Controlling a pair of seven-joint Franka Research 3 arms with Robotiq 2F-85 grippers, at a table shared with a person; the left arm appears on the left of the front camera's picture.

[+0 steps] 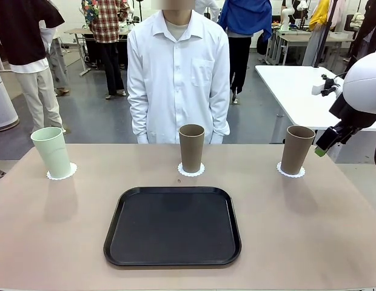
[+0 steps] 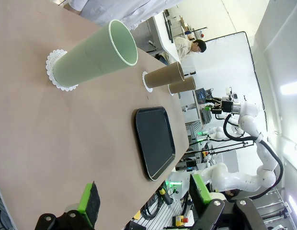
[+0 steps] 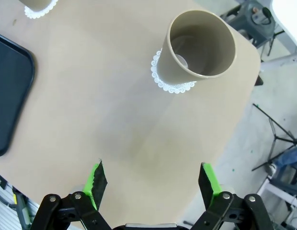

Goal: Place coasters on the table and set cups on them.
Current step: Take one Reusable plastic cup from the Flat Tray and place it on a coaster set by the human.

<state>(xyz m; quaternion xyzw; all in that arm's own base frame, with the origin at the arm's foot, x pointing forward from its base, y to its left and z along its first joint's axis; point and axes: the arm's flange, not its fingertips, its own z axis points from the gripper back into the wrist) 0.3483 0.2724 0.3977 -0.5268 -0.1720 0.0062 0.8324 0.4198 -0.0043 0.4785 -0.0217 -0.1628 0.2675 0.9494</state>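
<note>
Three cups stand upright on the beige table, each on a white lacy coaster. The mint green cup on its coaster is at the far left. One tan cup on a coaster stands at the middle, the other tan cup on a coaster at the right. My right gripper hangs open and empty above the table, back from the right tan cup. My left gripper is open and empty, well away from the mint cup.
A black rounded-square tray lies empty at the middle front of the table. A person in a white shirt stands behind the far edge with arms down. A white table with tools stands at the back right.
</note>
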